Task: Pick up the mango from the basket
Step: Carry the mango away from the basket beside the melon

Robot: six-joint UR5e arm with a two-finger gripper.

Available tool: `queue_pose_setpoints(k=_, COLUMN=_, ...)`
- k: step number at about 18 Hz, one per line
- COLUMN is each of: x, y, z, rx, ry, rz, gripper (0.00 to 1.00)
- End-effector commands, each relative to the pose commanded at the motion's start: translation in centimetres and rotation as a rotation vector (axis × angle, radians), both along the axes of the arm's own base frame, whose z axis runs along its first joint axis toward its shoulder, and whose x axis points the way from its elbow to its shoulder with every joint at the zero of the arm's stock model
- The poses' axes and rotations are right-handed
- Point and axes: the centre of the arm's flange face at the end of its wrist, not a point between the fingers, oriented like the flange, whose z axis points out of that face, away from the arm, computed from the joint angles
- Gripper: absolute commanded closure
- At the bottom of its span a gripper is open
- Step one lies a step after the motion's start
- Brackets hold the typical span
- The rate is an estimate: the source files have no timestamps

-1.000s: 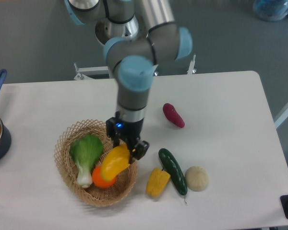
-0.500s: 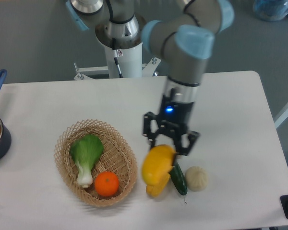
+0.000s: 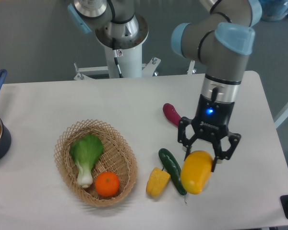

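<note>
- Fixed camera: the gripper point(image 3: 209, 154) hangs over the table's right side, fingers spread around the mango point(image 3: 197, 171).
- Mango — long axis near vertical — is held in the gripper, well clear of the basket point(image 3: 67, 142).

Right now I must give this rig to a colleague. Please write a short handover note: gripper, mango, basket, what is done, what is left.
Gripper: its fingers sit on either side of the mango; they grip it.
Mango: out of the basket, to its right, held above the table.
Basket: holds the bok choy and the orange.
Done: mango taken out of the basket.
Left: set the mango down.
</note>
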Motion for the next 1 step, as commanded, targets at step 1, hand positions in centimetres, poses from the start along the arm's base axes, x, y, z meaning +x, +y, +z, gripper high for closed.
queue_pose_setpoints(k=1, x=-0.37, y=-0.48, z=0.1, rx=0.002, ry=0.002, rz=0.007, gripper=0.71)
